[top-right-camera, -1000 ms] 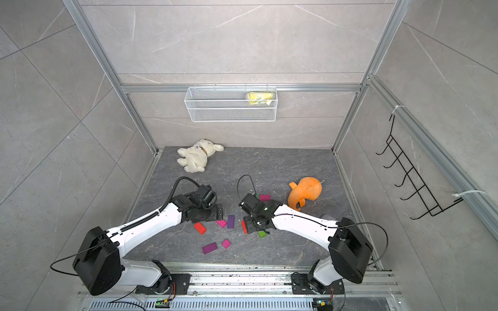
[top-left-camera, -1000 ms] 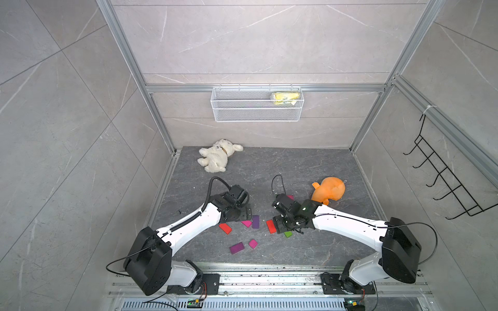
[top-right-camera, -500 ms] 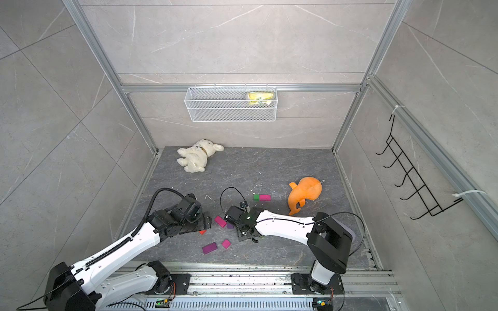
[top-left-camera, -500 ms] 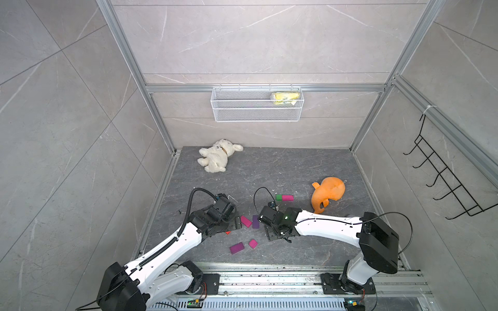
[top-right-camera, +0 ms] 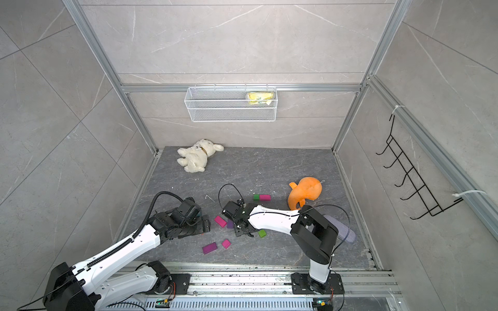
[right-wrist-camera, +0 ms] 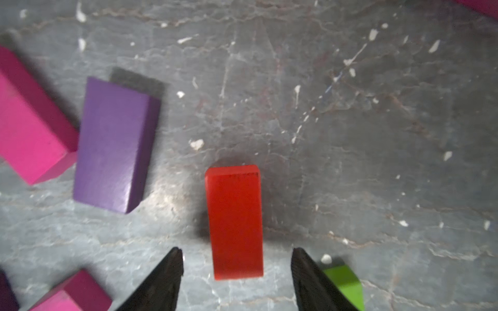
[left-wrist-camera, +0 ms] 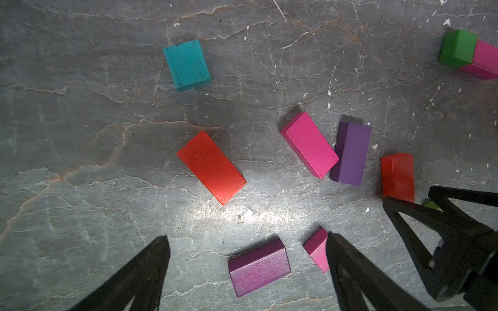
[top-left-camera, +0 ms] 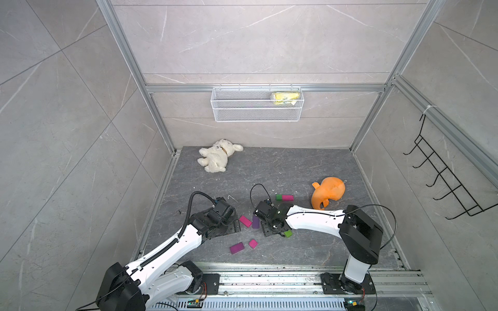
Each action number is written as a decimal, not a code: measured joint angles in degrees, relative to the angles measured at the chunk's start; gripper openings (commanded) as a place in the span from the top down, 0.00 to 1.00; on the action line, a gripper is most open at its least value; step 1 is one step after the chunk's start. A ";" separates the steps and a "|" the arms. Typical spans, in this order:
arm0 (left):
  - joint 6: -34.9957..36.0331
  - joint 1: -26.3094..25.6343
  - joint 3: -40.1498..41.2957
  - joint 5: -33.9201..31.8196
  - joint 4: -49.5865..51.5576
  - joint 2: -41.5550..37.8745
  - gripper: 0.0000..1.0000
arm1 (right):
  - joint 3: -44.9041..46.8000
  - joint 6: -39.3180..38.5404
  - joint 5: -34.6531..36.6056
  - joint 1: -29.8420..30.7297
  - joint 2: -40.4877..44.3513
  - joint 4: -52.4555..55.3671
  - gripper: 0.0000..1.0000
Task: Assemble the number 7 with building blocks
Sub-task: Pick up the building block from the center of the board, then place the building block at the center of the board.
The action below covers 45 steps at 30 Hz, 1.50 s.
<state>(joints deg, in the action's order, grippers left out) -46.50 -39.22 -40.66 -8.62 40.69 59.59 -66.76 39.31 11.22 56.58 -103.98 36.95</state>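
Though hidden overhead, red block within right gripper

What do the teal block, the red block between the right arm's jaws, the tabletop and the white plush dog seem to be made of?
Red block: likely painted wood, satin; crisp edges, dark specks in paint.
Teal block: likely the same; paint rubbed dark at edges.
Tabletop: slate-like stone or a printed imitation, matte; pale veins, white flecks.
White plush dog: soft pile fabric; fuzzy outline.
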 measured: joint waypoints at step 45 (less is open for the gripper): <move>3.58 0.00 -19.82 6.16 -6.91 30.53 0.05 | -0.42 -8.52 -9.40 -25.99 1.09 -0.37 0.74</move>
<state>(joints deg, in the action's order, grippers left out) -42.92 -39.22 -60.49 -2.46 33.78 90.13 -67.18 30.79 1.83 30.59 -102.89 36.58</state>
